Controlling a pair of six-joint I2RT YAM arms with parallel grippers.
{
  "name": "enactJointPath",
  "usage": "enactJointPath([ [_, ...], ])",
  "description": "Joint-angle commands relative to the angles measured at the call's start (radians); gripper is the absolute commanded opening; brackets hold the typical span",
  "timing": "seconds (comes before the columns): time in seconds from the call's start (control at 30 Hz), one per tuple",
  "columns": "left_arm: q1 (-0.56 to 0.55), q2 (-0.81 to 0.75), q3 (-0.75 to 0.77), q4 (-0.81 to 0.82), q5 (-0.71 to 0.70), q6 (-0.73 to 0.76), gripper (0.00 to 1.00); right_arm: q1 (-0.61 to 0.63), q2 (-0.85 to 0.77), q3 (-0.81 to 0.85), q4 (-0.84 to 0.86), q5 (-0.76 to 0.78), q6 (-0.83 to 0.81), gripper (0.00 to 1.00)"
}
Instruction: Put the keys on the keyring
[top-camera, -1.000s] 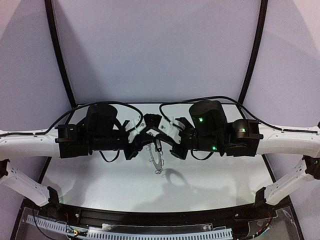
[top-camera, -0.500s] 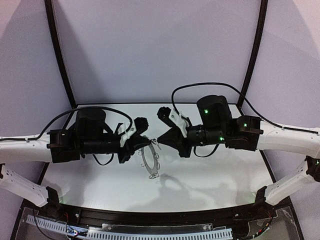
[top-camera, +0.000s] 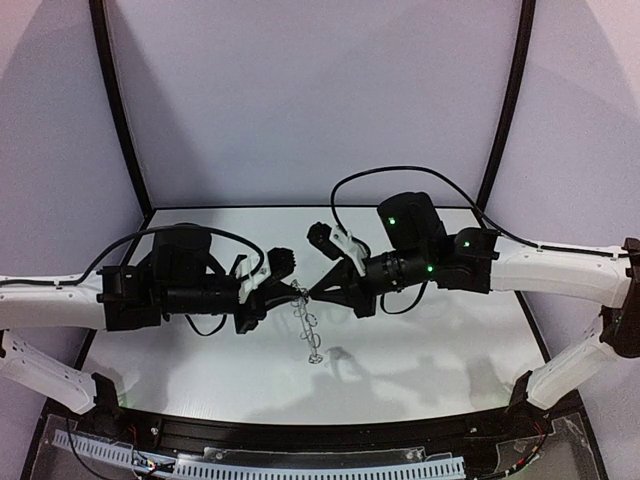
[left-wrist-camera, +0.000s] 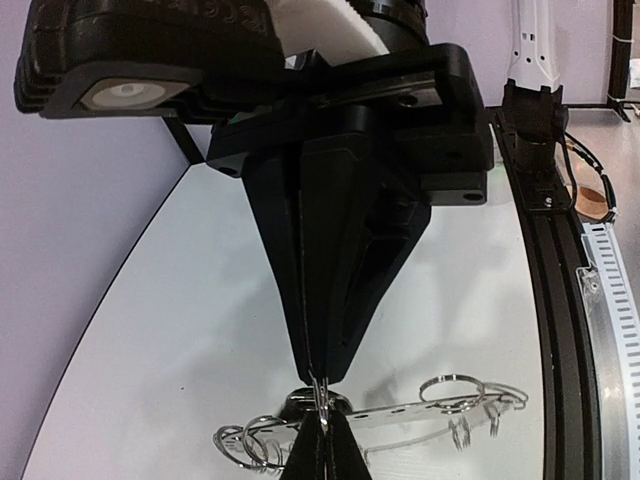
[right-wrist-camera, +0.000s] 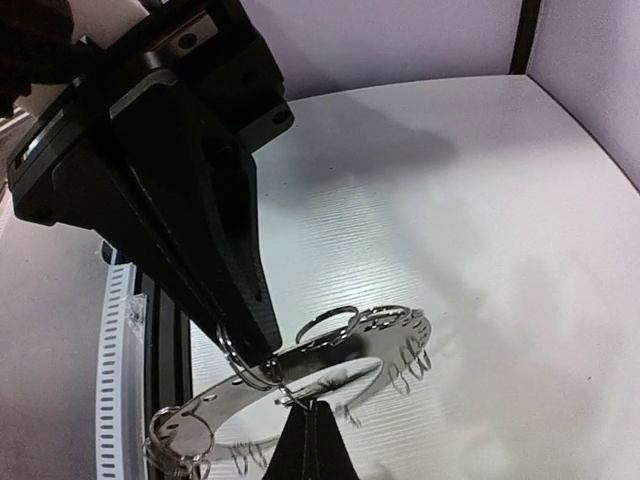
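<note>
From above, my left claw (top-camera: 290, 283) and my right claw (top-camera: 312, 291) meet tip to tip over the middle of the white table (top-camera: 450, 340), both arms reaching in from the sides. The keyring (top-camera: 309, 325) hangs edge-on just below that meeting point, clear of the table, with its shadow lying on the surface to the right of it. Both claws look clenched here.

In my left wrist view, my left claw (left-wrist-camera: 322, 440) comes up from the bottom edge with its fingers pressed together on the band of the keyring (left-wrist-camera: 420, 410), which stretches flat to both sides. Small wire loops (left-wrist-camera: 452, 386) stand up along its rim. My right claw (left-wrist-camera: 318, 370) points straight down at me, its black tapered fingers clenched, and a thin bit of wire runs between its tip and mine.

In my right wrist view, my right claw (right-wrist-camera: 310, 425) is clenched at the bottom edge, right against the near rim of the keyring (right-wrist-camera: 345, 360). I cannot tell what thin thing it pinches. My left claw (right-wrist-camera: 258, 352) reaches in from the upper left, its tip on the ring's rim among the wire loops (right-wrist-camera: 328, 322). The ring tilts above the table. The key I cannot make out in any view
</note>
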Motion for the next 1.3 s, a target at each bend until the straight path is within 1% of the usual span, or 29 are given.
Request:
enactJointPath([
  [0.0, -0.011, -0.060, -0.001, 0.165, 0.081, 0.017, 0.01, -0.045, 0.032, -0.017, -0.009, 0.011, 0.048, 0.00],
  [0.2, -0.012, -0.062, -0.010, 0.184, 0.083, 0.015, 0.01, -0.044, 0.027, -0.002, 0.007, 0.015, 0.037, 0.00],
  [0.43, -0.011, -0.087, -0.087, 0.310, 0.120, -0.013, 0.01, -0.046, 0.009, 0.014, -0.003, 0.055, 0.003, 0.00],
  [0.53, -0.012, -0.083, -0.098, 0.318, 0.095, -0.024, 0.01, -0.045, -0.013, 0.031, -0.018, 0.068, -0.022, 0.00],
  [0.6, -0.011, -0.080, -0.107, 0.320, 0.073, -0.032, 0.04, -0.045, -0.022, 0.060, -0.057, 0.080, -0.052, 0.00],
  [0.63, -0.011, -0.077, -0.117, 0.328, 0.060, -0.038, 0.11, -0.044, -0.025, 0.076, -0.075, 0.089, -0.059, 0.00],
  [0.67, -0.012, -0.075, -0.122, 0.333, 0.052, -0.048, 0.16, -0.044, -0.026, 0.091, -0.096, 0.095, -0.071, 0.00],
  [0.83, -0.012, -0.058, -0.116, 0.289, 0.026, -0.069, 0.27, -0.031, -0.029, 0.143, -0.157, 0.095, -0.111, 0.00],
  [0.9, -0.011, -0.052, -0.112, 0.283, 0.019, -0.077, 0.29, -0.024, -0.024, 0.158, -0.180, 0.100, -0.123, 0.00],
  [1.1, -0.012, -0.016, -0.086, 0.269, -0.036, -0.087, 0.28, -0.005, -0.028, 0.178, -0.212, 0.117, -0.147, 0.00],
  [1.27, -0.011, 0.026, -0.038, 0.206, -0.078, -0.063, 0.28, 0.000, -0.028, 0.186, -0.238, 0.124, -0.160, 0.00],
])
